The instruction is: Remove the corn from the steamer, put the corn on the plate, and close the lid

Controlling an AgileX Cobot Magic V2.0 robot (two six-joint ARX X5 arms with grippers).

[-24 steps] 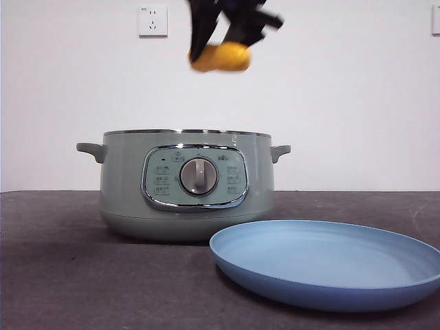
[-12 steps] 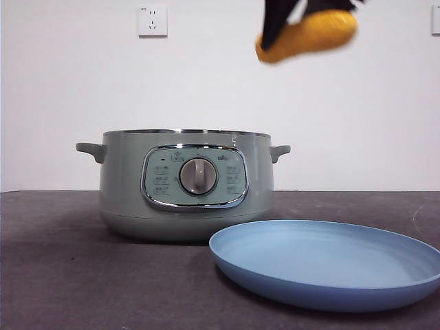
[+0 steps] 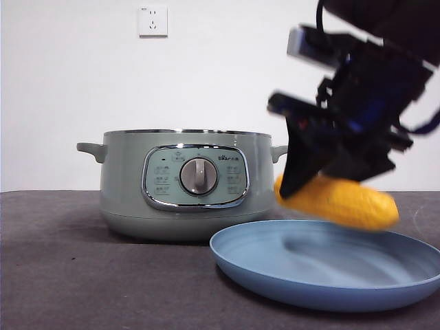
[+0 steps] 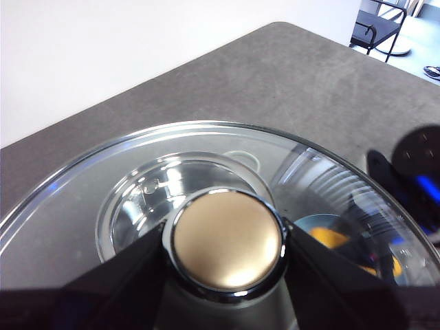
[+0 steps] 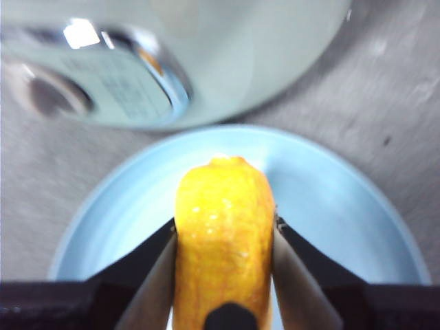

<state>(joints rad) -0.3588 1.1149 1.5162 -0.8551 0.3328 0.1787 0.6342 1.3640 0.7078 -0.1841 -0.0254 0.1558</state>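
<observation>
My right gripper (image 3: pixel 323 180) is shut on the yellow-orange corn (image 3: pixel 350 203) and holds it tilted just above the light-blue plate (image 3: pixel 275 271). In the right wrist view the corn (image 5: pixel 223 254) sits between the two jaws, over the plate (image 5: pixel 337 206). To the left of the plate, the sage-green steamer (image 3: pixel 124 185) stands uncovered. My left gripper (image 4: pixel 227 258) is shut on the knob (image 4: pixel 227 237) of the glass lid (image 4: pixel 89 206), which it holds in the air. It is out of the front view.
The dark grey table (image 3: pixel 82 275) runs to a white wall with a socket (image 3: pixel 152 20). The plate lies in front of and to the right of the steamer. A black chair (image 4: pixel 381 27) stands beyond the table's far corner.
My right gripper has carried the corn from high above the steamer to the right and down, until it hangs just above the plate. The steamer and the plate have stayed put.
</observation>
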